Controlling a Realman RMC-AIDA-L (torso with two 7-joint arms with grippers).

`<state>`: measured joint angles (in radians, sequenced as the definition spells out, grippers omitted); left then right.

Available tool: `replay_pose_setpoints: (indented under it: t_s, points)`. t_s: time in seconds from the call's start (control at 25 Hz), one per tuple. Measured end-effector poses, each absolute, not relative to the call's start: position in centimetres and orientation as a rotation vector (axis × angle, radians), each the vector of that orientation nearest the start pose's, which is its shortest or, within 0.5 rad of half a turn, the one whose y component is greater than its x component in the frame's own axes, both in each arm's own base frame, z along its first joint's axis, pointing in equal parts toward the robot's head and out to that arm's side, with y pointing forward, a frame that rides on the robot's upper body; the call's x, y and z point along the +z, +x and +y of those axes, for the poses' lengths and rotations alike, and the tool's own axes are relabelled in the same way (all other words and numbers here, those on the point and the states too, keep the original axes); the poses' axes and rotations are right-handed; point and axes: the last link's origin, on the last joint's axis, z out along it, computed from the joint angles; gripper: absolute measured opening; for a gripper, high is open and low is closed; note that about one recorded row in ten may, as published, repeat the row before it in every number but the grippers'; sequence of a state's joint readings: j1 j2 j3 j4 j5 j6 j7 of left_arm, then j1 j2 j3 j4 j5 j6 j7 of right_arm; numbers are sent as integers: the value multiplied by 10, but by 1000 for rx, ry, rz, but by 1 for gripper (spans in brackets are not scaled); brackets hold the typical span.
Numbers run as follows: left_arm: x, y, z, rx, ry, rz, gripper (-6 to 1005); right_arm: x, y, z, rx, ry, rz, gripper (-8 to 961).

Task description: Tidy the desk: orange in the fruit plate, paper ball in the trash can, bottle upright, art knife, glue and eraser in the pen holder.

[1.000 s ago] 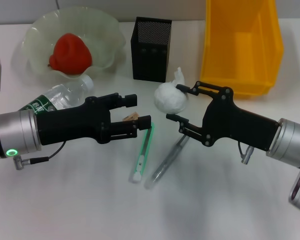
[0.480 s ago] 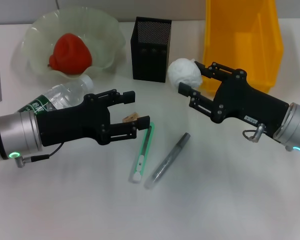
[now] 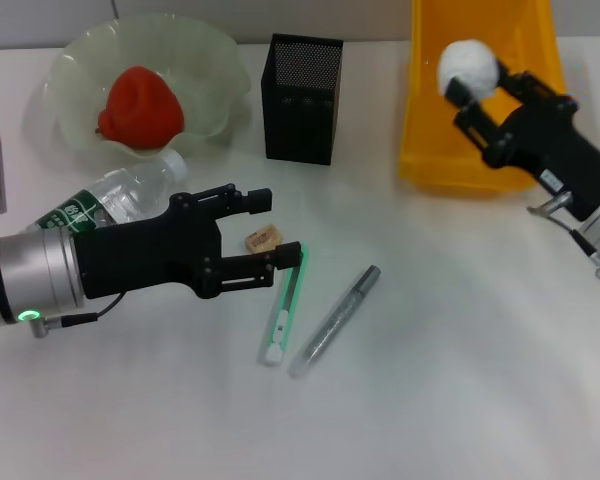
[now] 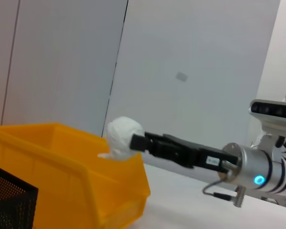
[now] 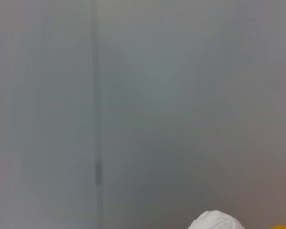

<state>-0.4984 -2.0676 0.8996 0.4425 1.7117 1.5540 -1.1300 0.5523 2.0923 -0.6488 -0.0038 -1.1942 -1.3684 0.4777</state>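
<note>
My right gripper is shut on the white paper ball and holds it above the yellow bin. The ball also shows in the left wrist view and the right wrist view. My left gripper is open, low over the table, with the small tan eraser below its fingers. The green art knife and the grey glue stick lie just beyond it. The bottle lies on its side behind my left arm. The orange sits in the fruit plate.
The black mesh pen holder stands between the plate and the yellow bin. In the left wrist view the bin and a corner of the pen holder show below the ball.
My right gripper closed on the paper ball, lifted it off the table and carried it back and right to above the yellow bin. My left gripper barely moved.
</note>
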Motion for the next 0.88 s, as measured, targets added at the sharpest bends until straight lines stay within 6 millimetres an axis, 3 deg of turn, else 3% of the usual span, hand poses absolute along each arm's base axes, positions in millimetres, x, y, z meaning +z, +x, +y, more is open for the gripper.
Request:
replay_pose_setpoints:
  t_s: [0.12, 0.76, 0.88]
  points:
    - [-35, -256, 304, -922, -2742, -492, 796, -35, 284, 336, 941, -1911, 492, 519]
    - [-33, -261, 297, -930, -2742, -514, 796, -35, 285, 342, 901, -1909, 488, 519]
    - [-33, -261, 297, -929, -2743, -510, 796, -35, 286, 343, 890, -1911, 486, 618]
